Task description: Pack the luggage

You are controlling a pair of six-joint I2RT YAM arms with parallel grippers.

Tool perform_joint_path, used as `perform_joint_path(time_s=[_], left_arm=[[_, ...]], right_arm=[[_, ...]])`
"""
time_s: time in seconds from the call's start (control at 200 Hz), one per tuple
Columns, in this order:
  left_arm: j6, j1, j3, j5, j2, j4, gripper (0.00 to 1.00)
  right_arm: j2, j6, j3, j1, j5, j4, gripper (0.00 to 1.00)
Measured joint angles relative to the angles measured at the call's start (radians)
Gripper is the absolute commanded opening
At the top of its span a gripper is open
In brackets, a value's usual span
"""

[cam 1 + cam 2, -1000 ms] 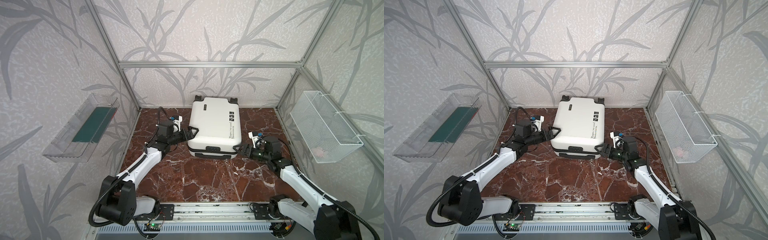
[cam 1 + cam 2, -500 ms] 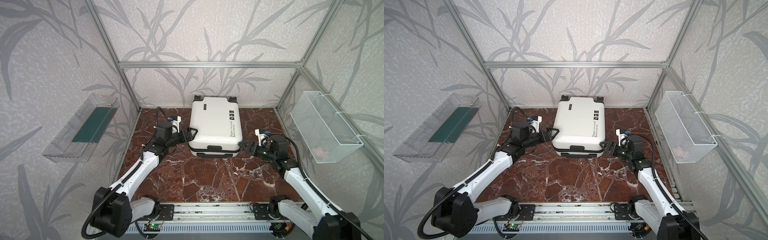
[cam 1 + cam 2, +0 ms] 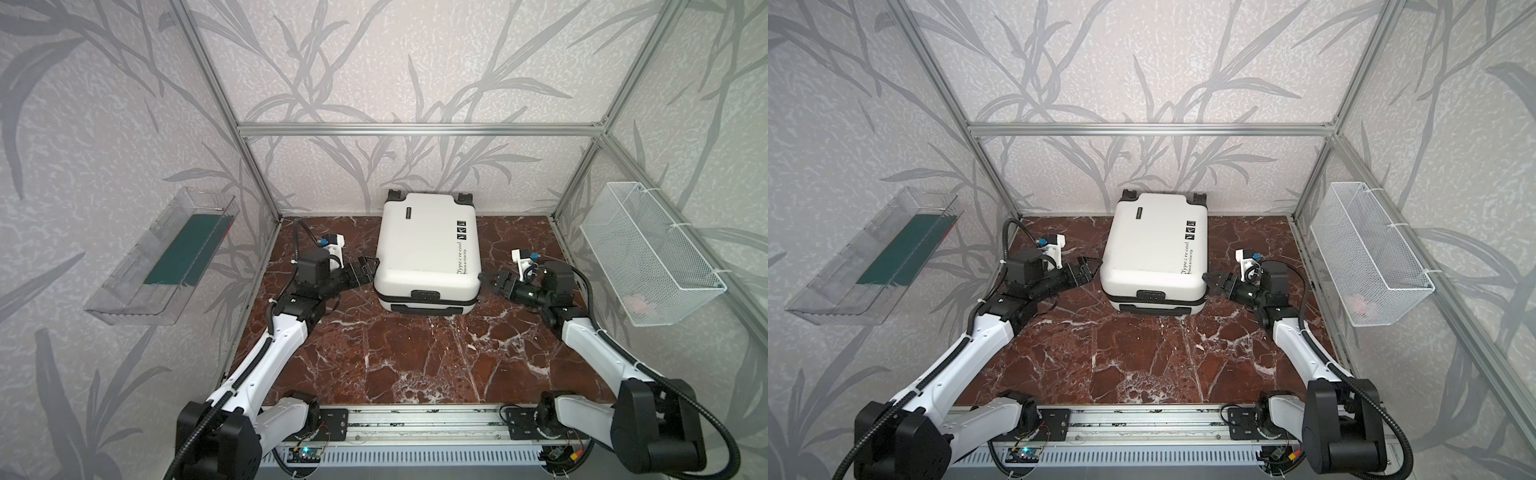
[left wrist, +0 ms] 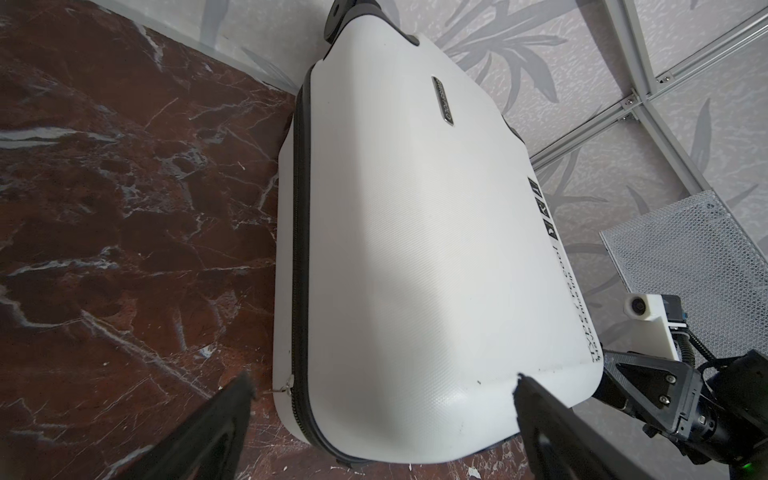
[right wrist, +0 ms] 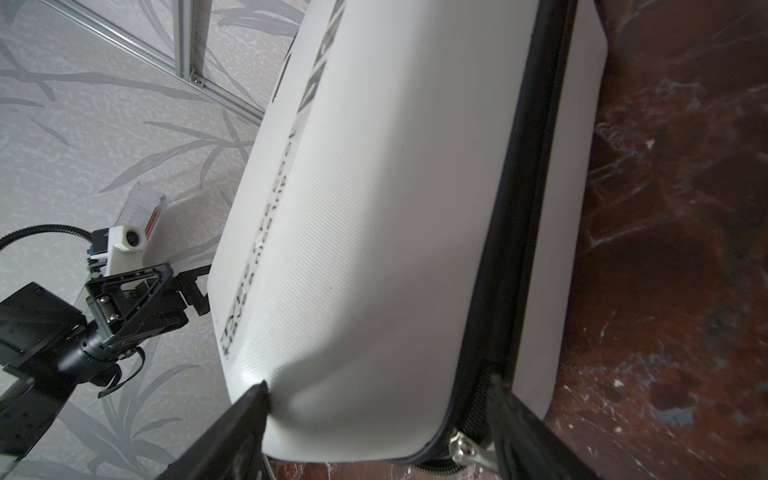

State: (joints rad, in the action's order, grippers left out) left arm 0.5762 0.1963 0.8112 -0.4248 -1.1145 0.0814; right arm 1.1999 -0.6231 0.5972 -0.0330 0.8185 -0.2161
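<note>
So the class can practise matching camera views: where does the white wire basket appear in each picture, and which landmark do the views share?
In a top view: white wire basket hangs on the right wall, right of the luggage.
In a top view: basket on the right wall, right of the luggage.
Left wrist: basket beyond the luggage's printed edge.
Right wrist: not in it.
Shared landmark: the luggage, in all four.

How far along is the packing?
Early, seemingly. Done: nothing visible; the luggage lies zipped shut. In hand: left tool and right tool, both open, straddle its near corners. Left: unzip, open, load; green item in tray, pink item in basket, unpacked.
</note>
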Motion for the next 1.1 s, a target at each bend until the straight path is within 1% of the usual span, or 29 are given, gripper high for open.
perform_joint_path(time_s=[0.14, 0.23, 0.38, 0.42, 0.505, 0.61, 0.715, 0.775, 0.86, 0.915, 0.98, 1.1], left_arm=[[0.005, -0.024, 0.019, -0.029, -0.063, -0.011, 0.99], [0.011, -0.035, 0.050, -0.053, -0.122, -0.034, 0.99], [0.020, -0.050, 0.114, -0.098, -0.230, -0.068, 0.99], [0.018, -0.057, 0.129, -0.093, -0.253, -0.076, 0.99], [0.020, -0.084, 0.155, -0.107, -0.290, -0.088, 0.99], [0.021, -0.100, 0.172, -0.130, -0.312, -0.097, 0.99], [0.019, -0.116, 0.186, -0.159, -0.320, -0.099, 0.99], [0.018, -0.124, 0.190, -0.175, -0.321, -0.100, 0.99], [0.017, -0.135, 0.190, -0.195, -0.322, -0.098, 0.99], [0.014, -0.142, 0.191, -0.207, -0.322, -0.098, 0.99], [0.010, -0.148, 0.193, -0.224, -0.323, -0.096, 0.99], [0.001, -0.154, 0.212, -0.251, -0.329, -0.095, 0.99]], right_arm=[[0.015, -0.037, 0.002, -0.061, 0.006, -0.057, 0.82], [0.017, -0.049, 0.001, -0.113, -0.032, -0.071, 0.82], [0.024, -0.068, 0.002, -0.260, -0.085, -0.083, 0.82], [0.026, -0.069, 0.002, -0.299, -0.093, -0.083, 0.82], [0.023, -0.062, 0.003, -0.341, -0.094, -0.077, 0.82], [-0.010, -0.017, 0.003, -0.345, -0.118, -0.022, 0.80], [-0.058, 0.040, -0.013, -0.332, -0.162, 0.014, 0.74], [-0.071, 0.068, -0.033, -0.322, -0.183, 0.019, 0.68], [-0.064, 0.117, -0.062, -0.316, -0.213, 0.035, 0.55], [-0.047, 0.155, -0.074, -0.313, -0.228, 0.051, 0.50], [-0.018, 0.196, -0.077, -0.312, -0.234, 0.068, 0.48], [0.039, 0.264, -0.078, -0.312, -0.220, 0.063, 0.52]])
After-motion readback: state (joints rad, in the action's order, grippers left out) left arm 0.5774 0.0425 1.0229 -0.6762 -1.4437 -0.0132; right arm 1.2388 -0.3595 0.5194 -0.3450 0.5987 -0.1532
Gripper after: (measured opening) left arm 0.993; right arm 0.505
